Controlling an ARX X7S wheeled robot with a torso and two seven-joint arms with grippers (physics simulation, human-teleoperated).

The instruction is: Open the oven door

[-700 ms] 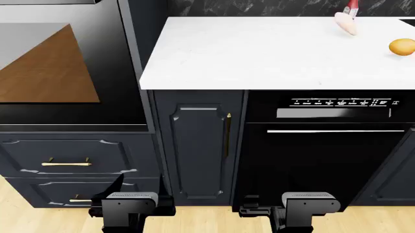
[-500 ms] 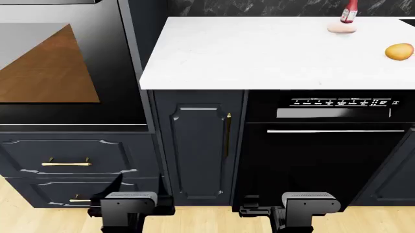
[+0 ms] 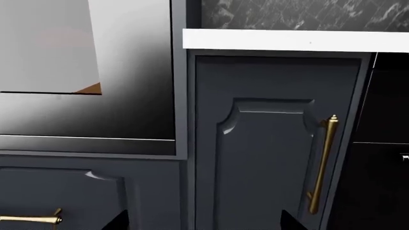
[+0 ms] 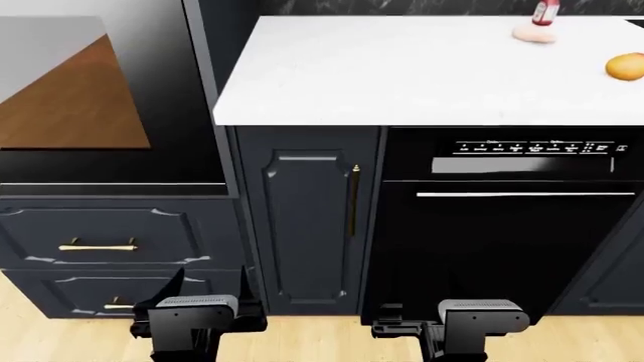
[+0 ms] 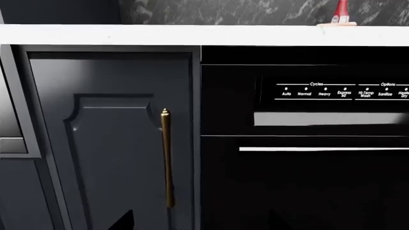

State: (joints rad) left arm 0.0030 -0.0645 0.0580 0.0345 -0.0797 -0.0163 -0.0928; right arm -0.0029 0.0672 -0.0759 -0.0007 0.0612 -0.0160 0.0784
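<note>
The oven door (image 4: 176, 113) fills the upper left of the head view: a glossy black panel whose big window (image 4: 60, 98) mirrors wood-brown and grey. It lies flush with the cabinet front. The left wrist view shows its lower right corner (image 3: 134, 100). My left gripper (image 4: 211, 290) hangs low in front of the navy drawers, well below the door, open with nothing in it; its fingertips (image 3: 118, 223) sit wide apart. My right gripper (image 4: 458, 320) hangs low before the black appliance, also open and empty, and its fingertips (image 5: 124, 220) just show at the frame edge.
Two navy drawers with brass handles (image 4: 99, 246) sit under the oven. A narrow navy cabinet door with a vertical brass handle (image 4: 352, 200) stands between oven and dishwasher (image 4: 503, 249). The white counter (image 4: 403, 75) carries a red bottle (image 4: 544, 11) and an orange-yellow round thing (image 4: 626, 66).
The whole scene has slid up a little in the head view. The left gripper has shifted slightly left. The bottle on the counter went from leaning to upright.
</note>
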